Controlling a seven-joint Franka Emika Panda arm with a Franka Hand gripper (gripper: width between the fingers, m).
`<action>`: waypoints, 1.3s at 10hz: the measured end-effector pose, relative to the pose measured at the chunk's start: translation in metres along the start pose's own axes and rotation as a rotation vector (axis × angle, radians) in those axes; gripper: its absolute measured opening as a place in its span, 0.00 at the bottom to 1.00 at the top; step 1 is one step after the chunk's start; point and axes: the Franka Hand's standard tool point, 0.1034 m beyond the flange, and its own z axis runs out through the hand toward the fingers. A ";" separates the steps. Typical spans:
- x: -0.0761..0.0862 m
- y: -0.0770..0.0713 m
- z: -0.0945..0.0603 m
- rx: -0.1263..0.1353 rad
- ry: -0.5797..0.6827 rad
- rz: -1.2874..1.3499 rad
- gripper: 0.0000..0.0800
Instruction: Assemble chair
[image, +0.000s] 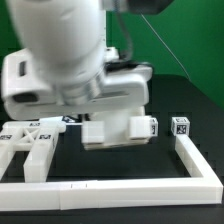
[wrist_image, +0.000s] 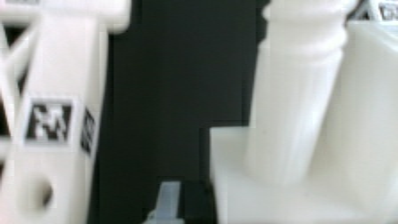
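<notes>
Clenched shut, the gripper (wrist_image: 169, 205) hangs beside the chair block (image: 115, 130), a tagged post (image: 180, 127) at the block's three o'clock in the exterior view.

Your black table (image: 130, 160) carries a white border rail (image: 110, 187); inside it a cross-braced chair piece (image: 38, 150) lies at the exterior view's left. White blocks (image: 105, 133) sit mid-table; a tagged post (image: 180, 126) stands just beside the rail.
</notes>
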 end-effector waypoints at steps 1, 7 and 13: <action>0.005 0.002 0.006 -0.003 -0.079 0.025 0.04; 0.017 -0.002 0.019 -0.123 -0.199 0.045 0.04; 0.012 0.002 0.024 -0.115 -0.233 0.071 0.04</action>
